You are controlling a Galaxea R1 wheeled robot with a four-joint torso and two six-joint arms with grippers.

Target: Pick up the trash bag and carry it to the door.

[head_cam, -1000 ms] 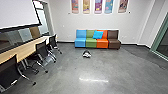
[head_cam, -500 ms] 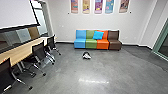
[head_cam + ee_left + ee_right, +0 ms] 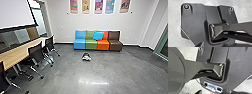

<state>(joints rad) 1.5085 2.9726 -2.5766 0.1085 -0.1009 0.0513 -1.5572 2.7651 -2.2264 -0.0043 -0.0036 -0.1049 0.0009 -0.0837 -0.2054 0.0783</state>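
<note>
The trash bag (image 3: 86, 57), a small black-and-white bundle, lies on the grey floor (image 3: 100, 71) in front of the couch (image 3: 79, 44), apart from it. It sits nearer the robot than the couch does, roughly in line with the couch's light blue and green seats. I cannot tell how far open the left gripper or the right gripper is, nor whether either has hold of anything.

The couch stands close to the back wall (image 3: 61, 15). From left to right its sections are light blue, green, orange and brown. A bright blue cushion (image 3: 98, 35) rests tilted on it, against the backs of the green and orange sections. Above the couch, a row of colourful panels (image 3: 98, 6) hangs on the wall.

To the left of the couch, and well apart from it, a long table (image 3: 22, 52) with a pale wooden top reaches from near the back wall towards the robot. Black chairs (image 3: 35, 53) with shiny metal legs stand along the side of the table that faces the open floor. A large white screen (image 3: 15, 12) with a dark lower edge is beyond the table, also left of the couch. Well to the right of the couch is a green-framed glass panel (image 3: 163, 45). Nearer the robot than both couch and bag, a bright reflection shines on the floor.
</note>
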